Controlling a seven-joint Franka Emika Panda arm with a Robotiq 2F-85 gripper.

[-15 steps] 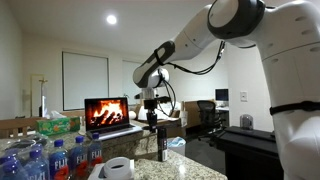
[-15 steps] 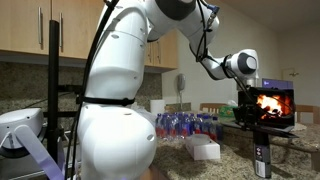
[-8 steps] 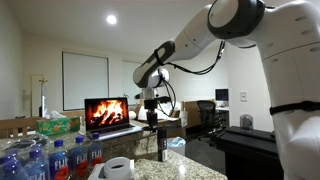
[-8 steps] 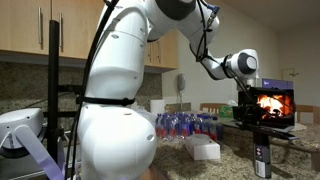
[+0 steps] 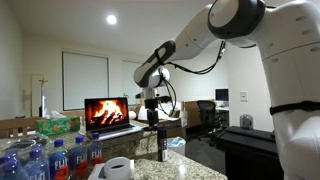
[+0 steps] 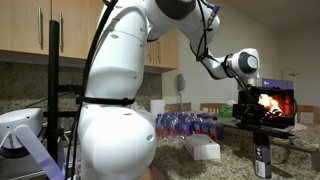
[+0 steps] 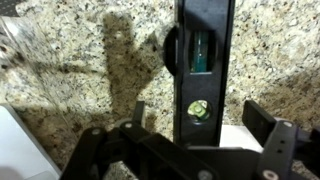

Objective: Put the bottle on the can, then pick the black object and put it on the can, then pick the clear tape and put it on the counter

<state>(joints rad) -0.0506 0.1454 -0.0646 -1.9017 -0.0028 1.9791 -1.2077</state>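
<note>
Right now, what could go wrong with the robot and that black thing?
1. The open fingers sit either side of the slim black object; a crooked squeeze might let it slip or topple.
2. The laptop and water bottles are close by, so a wide swing could bump them.

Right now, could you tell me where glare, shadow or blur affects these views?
Wrist view: a hard shadow crosses the counter beside the black bar; the gripper below is dark and soft. In both exterior views the laptop screen glows overexposed.
</note>
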